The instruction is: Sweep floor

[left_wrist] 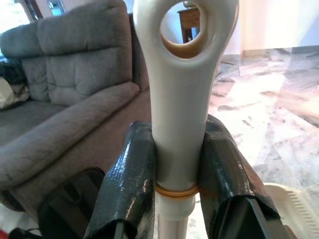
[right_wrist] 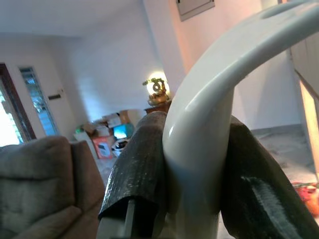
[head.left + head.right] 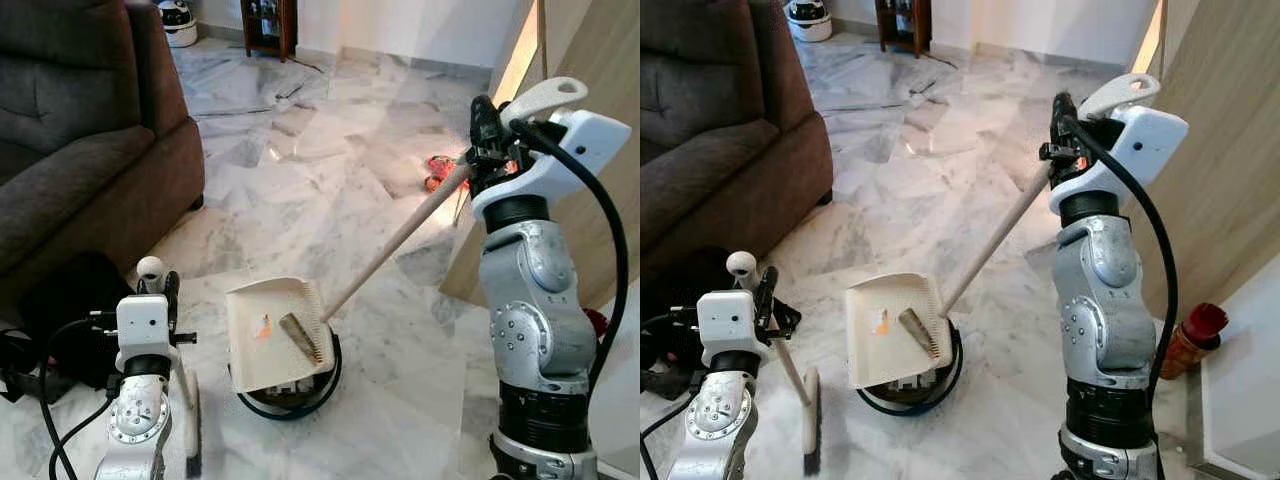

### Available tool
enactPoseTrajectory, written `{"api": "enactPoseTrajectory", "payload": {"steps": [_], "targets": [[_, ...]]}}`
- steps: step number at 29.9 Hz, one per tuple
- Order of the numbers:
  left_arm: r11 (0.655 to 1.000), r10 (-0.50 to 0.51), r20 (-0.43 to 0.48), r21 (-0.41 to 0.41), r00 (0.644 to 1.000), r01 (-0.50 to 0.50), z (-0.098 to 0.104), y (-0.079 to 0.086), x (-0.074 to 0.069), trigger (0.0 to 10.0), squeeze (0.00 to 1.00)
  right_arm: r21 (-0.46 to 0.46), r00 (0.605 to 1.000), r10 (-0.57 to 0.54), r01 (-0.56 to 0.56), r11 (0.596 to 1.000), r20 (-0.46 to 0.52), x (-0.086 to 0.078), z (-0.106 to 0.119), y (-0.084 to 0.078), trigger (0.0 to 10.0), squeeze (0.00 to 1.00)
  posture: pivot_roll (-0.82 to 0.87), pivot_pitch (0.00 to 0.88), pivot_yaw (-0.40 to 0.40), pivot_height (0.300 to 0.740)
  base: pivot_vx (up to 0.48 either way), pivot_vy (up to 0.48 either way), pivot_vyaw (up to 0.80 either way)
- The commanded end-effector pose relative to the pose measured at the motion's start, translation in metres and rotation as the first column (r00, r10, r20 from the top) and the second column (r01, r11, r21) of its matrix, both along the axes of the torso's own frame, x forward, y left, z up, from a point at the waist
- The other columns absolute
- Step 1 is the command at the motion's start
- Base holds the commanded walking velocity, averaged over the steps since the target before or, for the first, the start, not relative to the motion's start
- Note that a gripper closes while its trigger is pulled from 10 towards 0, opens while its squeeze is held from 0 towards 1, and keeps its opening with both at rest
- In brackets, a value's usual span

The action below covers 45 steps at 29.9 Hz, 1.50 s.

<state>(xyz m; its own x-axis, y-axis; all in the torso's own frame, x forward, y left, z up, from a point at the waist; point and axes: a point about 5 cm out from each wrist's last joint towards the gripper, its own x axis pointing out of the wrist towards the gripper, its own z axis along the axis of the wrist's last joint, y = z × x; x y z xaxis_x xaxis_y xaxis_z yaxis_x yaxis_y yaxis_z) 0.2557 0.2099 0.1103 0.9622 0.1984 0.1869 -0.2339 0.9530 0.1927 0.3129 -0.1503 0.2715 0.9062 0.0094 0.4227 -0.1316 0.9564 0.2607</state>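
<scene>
A cream dustpan (image 3: 270,335) is held tilted above the marble floor over a black ring. An orange scrap (image 3: 263,326) and a brown comb-like piece (image 3: 303,337) rest in it. Its long wooden handle (image 3: 400,235) slants up to my right gripper (image 3: 485,130), which is shut on the white handle end (image 2: 209,124) at chest height. My left gripper (image 3: 162,292), low at the left, is shut on the broom's white looped handle top (image 1: 182,99). The broom stick runs down to the broom head (image 3: 810,425) on the floor left of the dustpan.
A brown sofa (image 3: 80,130) fills the left side, with a black bag (image 3: 60,290) at its foot. A wooden panel (image 3: 590,60) stands on the right, red items (image 3: 440,172) lie beside it and a red object (image 3: 1195,330) sits near my right side. Open marble floor (image 3: 300,180) stretches ahead.
</scene>
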Motion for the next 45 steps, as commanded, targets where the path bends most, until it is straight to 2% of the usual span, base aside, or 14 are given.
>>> {"api": "enactPoseTrajectory", "payload": {"steps": [1,13,30,45], "targets": [[1.000,-0.008,0.040,0.021,0.999,0.007,0.0075,0.0003,-0.0008,10.0,0.00,0.022,0.997,0.010,-0.012,1.000,0.082,-0.0067,0.0151,0.0013,10.0,0.00,0.13,0.087,0.012,0.740,0.000,0.000,0.00],[1.000,-0.015,0.037,0.019,0.999,0.014,0.0073,-0.0014,0.0006,10.0,0.00,0.023,0.997,0.016,-0.018,1.000,0.080,-0.0072,0.0140,0.0030,10.0,0.00,0.13,0.068,0.013,0.740,0.000,0.000,0.00],[1.000,-0.004,0.038,0.022,0.999,0.004,0.0087,0.0002,0.0012,10.0,0.00,0.017,0.997,0.016,-0.018,1.000,0.076,-0.0060,0.0151,0.0035,10.0,0.00,0.13,0.092,0.012,0.740,0.000,0.000,0.00],[1.000,-0.011,0.038,0.027,0.999,0.010,0.0082,-0.0004,0.0010,10.0,0.00,0.020,0.997,0.022,-0.023,1.000,0.077,-0.0068,0.0137,0.0047,10.0,0.00,0.13,0.064,0.013,0.740,0.277,0.000,0.00]]}}
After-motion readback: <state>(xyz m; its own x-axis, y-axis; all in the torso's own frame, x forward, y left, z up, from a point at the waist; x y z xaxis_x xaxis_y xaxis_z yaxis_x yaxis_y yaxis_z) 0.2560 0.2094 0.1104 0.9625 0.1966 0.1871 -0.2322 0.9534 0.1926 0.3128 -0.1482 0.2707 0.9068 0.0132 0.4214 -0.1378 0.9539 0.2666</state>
